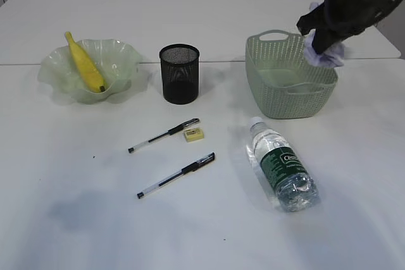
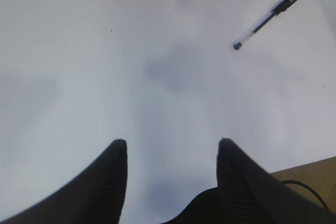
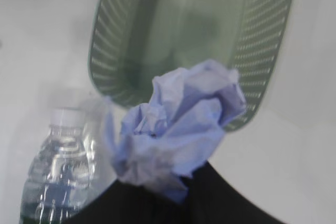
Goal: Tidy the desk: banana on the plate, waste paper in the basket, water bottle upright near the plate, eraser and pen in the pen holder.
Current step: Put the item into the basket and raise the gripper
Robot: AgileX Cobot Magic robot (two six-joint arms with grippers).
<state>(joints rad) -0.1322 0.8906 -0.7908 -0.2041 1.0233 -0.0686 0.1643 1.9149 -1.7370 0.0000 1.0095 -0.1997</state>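
The banana (image 1: 84, 62) lies in the ruffled pale-green plate (image 1: 120, 80) at the back left. My right gripper (image 1: 321, 47) is shut on a crumpled lilac ball of waste paper (image 1: 326, 55) (image 3: 176, 124), held above the right rim of the sage-green basket (image 1: 288, 96) (image 3: 262, 61). The water bottle (image 1: 281, 165) (image 3: 60, 166) lies on its side in front of the basket. The pale-yellow eraser (image 1: 193, 134) and two pens (image 1: 164, 135) (image 1: 177, 175) rest on the desk before the black mesh pen holder (image 1: 180, 74). My left gripper (image 2: 172, 148) hangs open over bare desk, a pen (image 2: 269, 17) ahead of it.
The basket's inside looks empty in the right wrist view. A wooden edge (image 2: 310, 174) shows at the lower right of the left wrist view. The left arm does not show in the exterior view.
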